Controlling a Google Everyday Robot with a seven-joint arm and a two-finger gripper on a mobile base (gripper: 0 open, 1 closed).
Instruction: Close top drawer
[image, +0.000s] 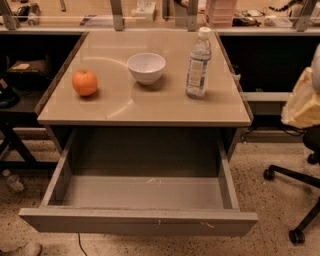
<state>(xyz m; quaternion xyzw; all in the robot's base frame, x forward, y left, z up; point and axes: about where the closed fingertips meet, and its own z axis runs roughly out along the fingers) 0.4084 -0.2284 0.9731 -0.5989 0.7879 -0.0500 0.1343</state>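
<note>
The top drawer (140, 220) is a wide, shallow grey drawer pulled fully out from under the tan table top (145, 107). Its inside is bare, and its flat front (135, 223) has small pale scratches. My gripper (303, 102) shows as a pale yellow and white shape at the right edge, beside the table's right side. It is above and to the right of the drawer and does not touch it. Part of it is cut off by the picture's edge.
On the table top stand an orange (84, 82), a white bowl (146, 67) and a clear water bottle (199, 62). A black office chair base (295, 200) with castors stands on the speckled floor at the right. Dark desk legs (12, 145) stand at the left.
</note>
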